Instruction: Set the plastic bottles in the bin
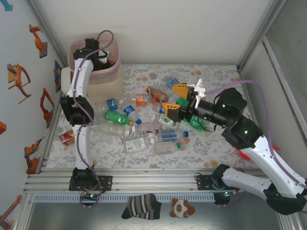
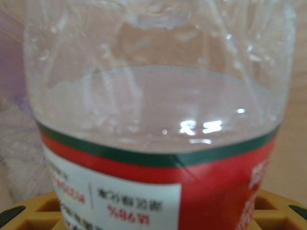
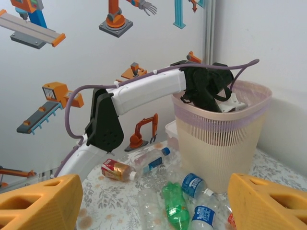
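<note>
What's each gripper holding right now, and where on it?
A clear red-labelled bottle sits in the left gripper at its label; whether clamped, cannot tell. Right gripper open, empty.

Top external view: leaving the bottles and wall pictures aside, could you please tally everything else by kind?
Robot arms: 2 (left arm, right arm)
Bin: 1
Small box: 1 (white box)
Striped sock: 1
Plush toy: 1
Total: 6
</note>
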Robot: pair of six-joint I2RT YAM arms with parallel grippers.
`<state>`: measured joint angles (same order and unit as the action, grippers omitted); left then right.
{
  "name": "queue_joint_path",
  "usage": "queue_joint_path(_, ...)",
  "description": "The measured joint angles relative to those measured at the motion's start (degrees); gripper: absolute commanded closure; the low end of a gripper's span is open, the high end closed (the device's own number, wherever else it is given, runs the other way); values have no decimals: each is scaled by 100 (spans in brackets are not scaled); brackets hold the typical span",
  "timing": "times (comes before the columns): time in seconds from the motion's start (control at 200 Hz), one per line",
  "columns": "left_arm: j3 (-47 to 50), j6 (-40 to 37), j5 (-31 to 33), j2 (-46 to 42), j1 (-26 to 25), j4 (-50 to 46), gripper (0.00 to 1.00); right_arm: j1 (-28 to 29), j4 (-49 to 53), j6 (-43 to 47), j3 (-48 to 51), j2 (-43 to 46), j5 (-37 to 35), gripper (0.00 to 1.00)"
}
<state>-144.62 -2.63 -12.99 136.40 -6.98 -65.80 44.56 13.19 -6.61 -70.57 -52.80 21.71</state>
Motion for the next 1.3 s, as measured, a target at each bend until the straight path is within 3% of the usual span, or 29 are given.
queue_joint_path(0.165,0,-90,44,-46,-63,-236,35,0,2,0,2,0,-31,22)
queue_joint_path(0.516,-11,-146,352,-142,-92,-422,22,0,-11,4,2,-33,-35,22)
queue_joint_path(0.901,-271,-227,503,-684,-92,-450,21,0,-11,7,2,-31,-37,22)
queue_joint_path(1.302,197,-304,472,-2234,-92,-409,21,0,-15,26,68,109,-37,22)
